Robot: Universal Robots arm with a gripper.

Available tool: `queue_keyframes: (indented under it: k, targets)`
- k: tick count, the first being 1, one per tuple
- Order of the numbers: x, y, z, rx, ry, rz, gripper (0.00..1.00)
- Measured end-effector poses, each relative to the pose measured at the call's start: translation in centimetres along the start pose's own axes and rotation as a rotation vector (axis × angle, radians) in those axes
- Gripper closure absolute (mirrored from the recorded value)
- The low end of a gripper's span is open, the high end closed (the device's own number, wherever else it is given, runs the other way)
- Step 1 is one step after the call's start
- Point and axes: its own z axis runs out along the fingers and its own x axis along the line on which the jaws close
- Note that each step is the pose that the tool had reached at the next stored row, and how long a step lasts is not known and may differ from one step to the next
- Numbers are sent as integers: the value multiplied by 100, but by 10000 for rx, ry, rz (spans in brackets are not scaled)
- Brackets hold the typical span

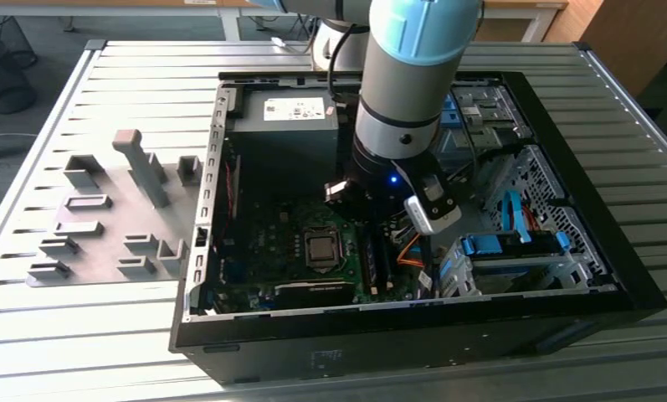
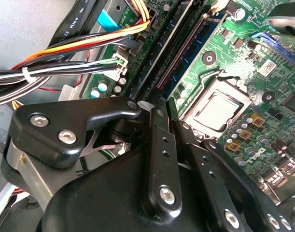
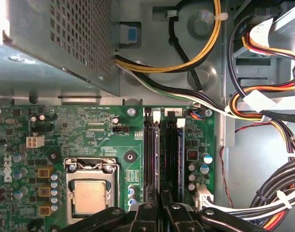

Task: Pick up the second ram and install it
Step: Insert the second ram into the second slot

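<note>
Hovering low over the motherboard (image 3: 89,130) beside the CPU socket (image 3: 91,193): gripper (image 3: 160,205) nearly closed, pressing on second ram (image 3: 169,154) in its slot.

The arm (image 1: 406,92) reached steeply down, its wrist low and near vertical. The gripper (image 3: 161,200) pointed downward, its black fingers (image 2: 162,145) drawn close together.
</note>
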Motion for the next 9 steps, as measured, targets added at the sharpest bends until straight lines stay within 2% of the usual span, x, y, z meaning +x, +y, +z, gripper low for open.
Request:
queue_keyframes:
  k: [9]
  targets:
    - [-1,0,13,-3,0,0,86]
